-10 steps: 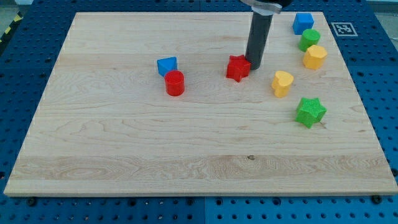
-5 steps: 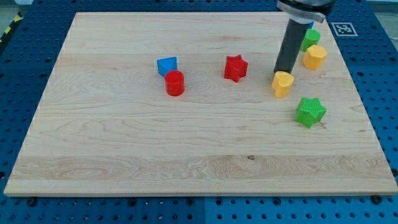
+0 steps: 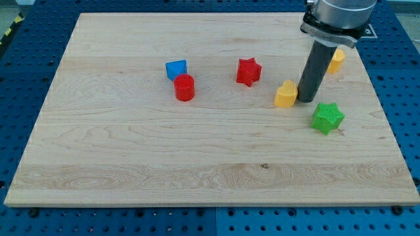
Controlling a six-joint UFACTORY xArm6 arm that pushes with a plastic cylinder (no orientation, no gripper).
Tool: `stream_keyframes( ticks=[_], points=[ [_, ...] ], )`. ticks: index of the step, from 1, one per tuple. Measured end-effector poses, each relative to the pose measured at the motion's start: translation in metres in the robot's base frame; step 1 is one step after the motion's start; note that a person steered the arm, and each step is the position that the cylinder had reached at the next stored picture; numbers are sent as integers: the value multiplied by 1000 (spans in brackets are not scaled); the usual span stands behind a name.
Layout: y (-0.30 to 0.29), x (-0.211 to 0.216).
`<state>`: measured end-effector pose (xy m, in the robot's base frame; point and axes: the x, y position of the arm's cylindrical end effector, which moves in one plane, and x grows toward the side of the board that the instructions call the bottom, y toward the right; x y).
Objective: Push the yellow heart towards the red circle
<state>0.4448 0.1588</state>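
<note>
The yellow heart (image 3: 285, 95) lies on the wooden board at the view's right of centre. My tip (image 3: 306, 100) stands right against the heart's right side, between it and the green star (image 3: 327, 118). The red circle (image 3: 185, 87) stands far to the view's left of the heart, touching a blue block (image 3: 176, 68) just above it. A red star (image 3: 248, 71) sits between the circle and the heart, a little higher in the view.
A yellow block (image 3: 336, 60) shows partly behind the arm at the view's top right. The arm hides other blocks there. The board's right edge (image 3: 384, 105) is close to the green star.
My tip moved from beside the red star to the right, then down to the yellow heart's right side. The heart has slid a little left and down and turned.
</note>
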Motion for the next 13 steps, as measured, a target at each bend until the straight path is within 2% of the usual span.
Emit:
stream_keyframes(
  ticks=[6,9,13],
  points=[
    [-81,5],
    [-79,-13],
    [-71,-13]
  ],
)
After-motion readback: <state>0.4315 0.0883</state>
